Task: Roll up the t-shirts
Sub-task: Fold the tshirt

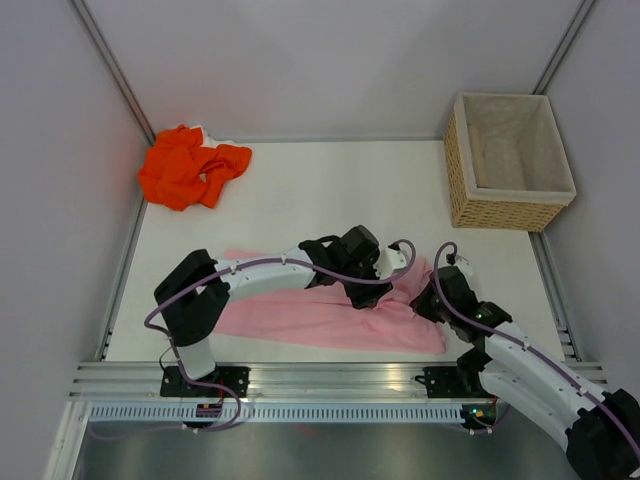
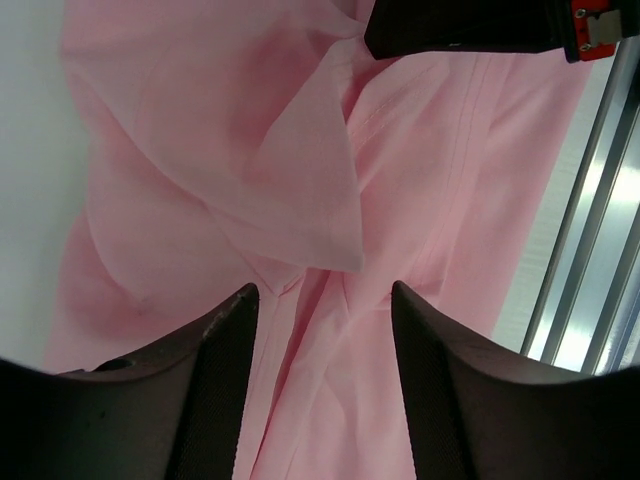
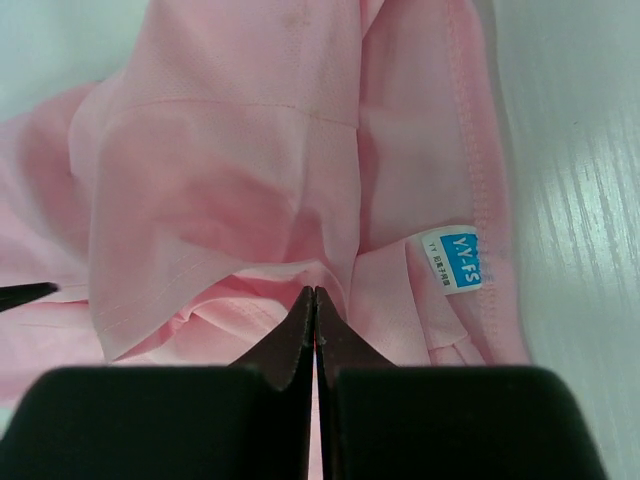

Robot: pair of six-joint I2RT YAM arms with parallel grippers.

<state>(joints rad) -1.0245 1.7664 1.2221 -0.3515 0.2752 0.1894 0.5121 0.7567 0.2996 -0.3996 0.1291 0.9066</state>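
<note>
Pale pink soft cloth t-shirt point(image 1: 300, 315) lying partly folded at the near middle of the white table point(image 1: 330, 190), left gripper point(image 2: 322, 300) spread wide above it, empty, right gripper point(image 3: 315, 292) closed tight at a fold beside the small neck label point(image 3: 455, 260), bright orange crumpled cloth t-shirt point(image 1: 190, 165) far left, woven wicker basket point(image 1: 500, 208) far right.

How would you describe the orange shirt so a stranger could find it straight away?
Start at the white table and go to its far left corner. The orange t-shirt lies crumpled there against the wall; the pale pink t-shirt lies stretched along the near edge.
</note>
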